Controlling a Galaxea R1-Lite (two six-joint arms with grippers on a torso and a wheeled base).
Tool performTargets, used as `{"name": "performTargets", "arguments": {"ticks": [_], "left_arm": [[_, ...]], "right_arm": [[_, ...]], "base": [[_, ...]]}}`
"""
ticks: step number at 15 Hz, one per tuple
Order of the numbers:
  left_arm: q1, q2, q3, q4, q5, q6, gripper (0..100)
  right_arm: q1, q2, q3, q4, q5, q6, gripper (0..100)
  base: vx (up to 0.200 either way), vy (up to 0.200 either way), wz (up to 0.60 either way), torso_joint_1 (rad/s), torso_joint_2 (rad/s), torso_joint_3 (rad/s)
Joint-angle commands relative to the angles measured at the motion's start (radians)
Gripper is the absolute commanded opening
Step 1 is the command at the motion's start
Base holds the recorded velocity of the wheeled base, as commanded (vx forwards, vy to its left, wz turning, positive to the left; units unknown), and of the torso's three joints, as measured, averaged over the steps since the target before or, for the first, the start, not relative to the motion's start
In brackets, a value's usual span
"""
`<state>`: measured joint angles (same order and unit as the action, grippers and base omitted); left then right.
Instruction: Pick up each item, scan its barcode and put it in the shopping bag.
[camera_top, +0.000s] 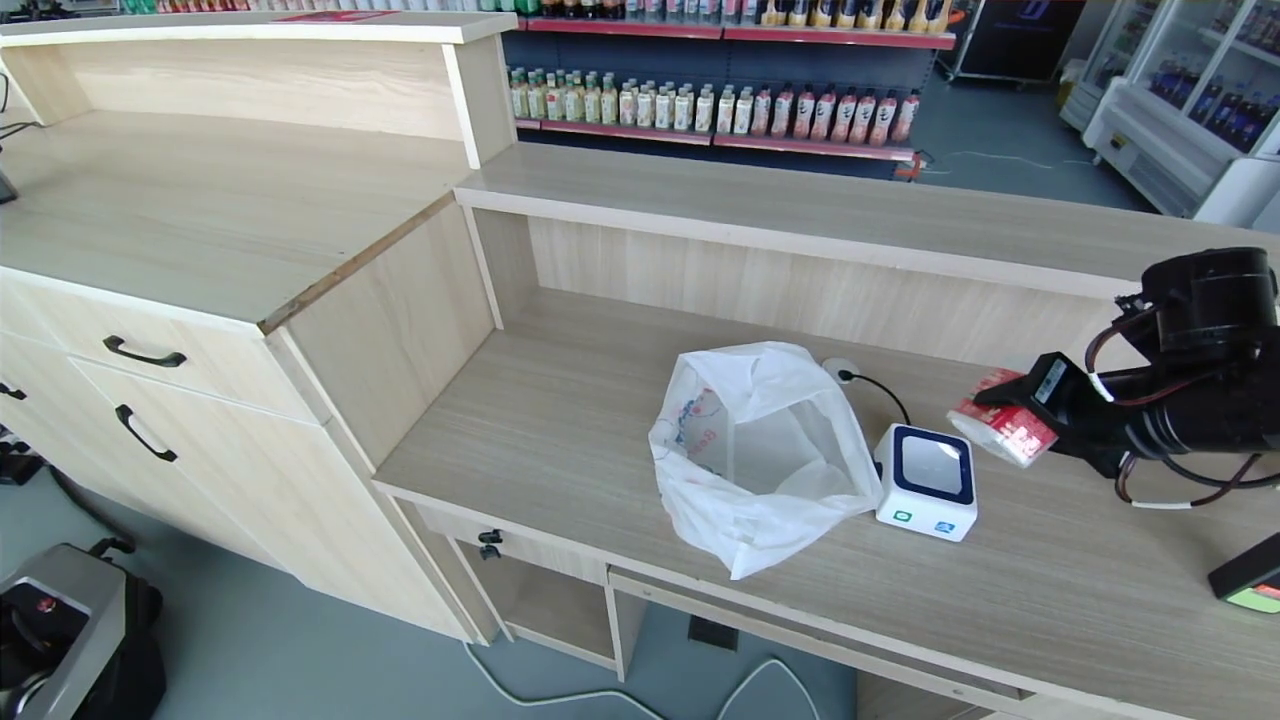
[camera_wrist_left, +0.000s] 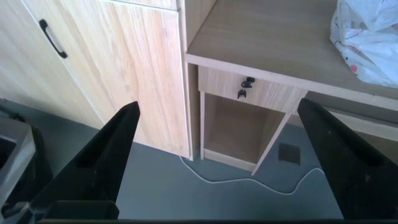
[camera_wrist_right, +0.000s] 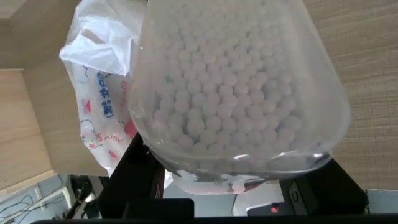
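Observation:
A round clear tub (camera_wrist_right: 242, 87) packed with white cotton-tipped sticks, with a red and white label (camera_top: 1005, 435), is held tilted in the air by my right gripper (camera_top: 1015, 412), which is shut on it. The tub hangs just right of and slightly above the white scanner (camera_top: 927, 482) with its dark blue-framed window. The white plastic shopping bag (camera_top: 760, 450) stands open on the counter, touching the scanner's left side; it also appears as the bag (camera_wrist_right: 102, 93) beyond the tub. My left gripper (camera_wrist_left: 217, 168) is open and empty, high over the floor in front of the counter.
The wooden counter (camera_top: 560, 430) has a raised shelf behind and a tall cabinet (camera_top: 180, 400) to its left. A black device with a green patch (camera_top: 1250, 582) lies at the right edge. A keyed drawer (camera_wrist_left: 247, 87) sits under the counter's front edge.

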<state>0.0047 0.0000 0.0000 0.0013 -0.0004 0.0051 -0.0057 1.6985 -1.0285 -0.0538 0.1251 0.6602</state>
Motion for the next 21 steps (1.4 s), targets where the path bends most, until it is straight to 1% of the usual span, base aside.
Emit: {"name": "performTargets", "arguments": {"ticks": [1, 6, 15, 21], "left_arm": [[-0.002, 0.000, 0.000, 0.000, 0.000, 0.001, 100], [0.000, 0.000, 0.000, 0.000, -0.001, -0.001, 100], [-0.002, 0.000, 0.000, 0.000, -0.001, 0.001, 100], [0.000, 0.000, 0.000, 0.000, -0.001, 0.001, 100]], "right_arm": [[0.013, 0.053, -0.024, 0.006, 0.001, 0.012, 0], [0.013, 0.105, -0.021, 0.032, -0.048, 0.036, 0], [0.027, 0.162, -0.056, 0.026, -0.048, 0.091, 0], [0.049, 0.165, -0.054, 0.029, -0.051, 0.125, 0]], "base": [[0.000, 0.000, 0.00, 0.000, 0.00, 0.000], [0.000, 0.000, 0.00, 0.000, 0.00, 0.000], [0.000, 0.000, 0.00, 0.000, 0.00, 0.000], [0.000, 0.000, 0.00, 0.000, 0.00, 0.000]]}}
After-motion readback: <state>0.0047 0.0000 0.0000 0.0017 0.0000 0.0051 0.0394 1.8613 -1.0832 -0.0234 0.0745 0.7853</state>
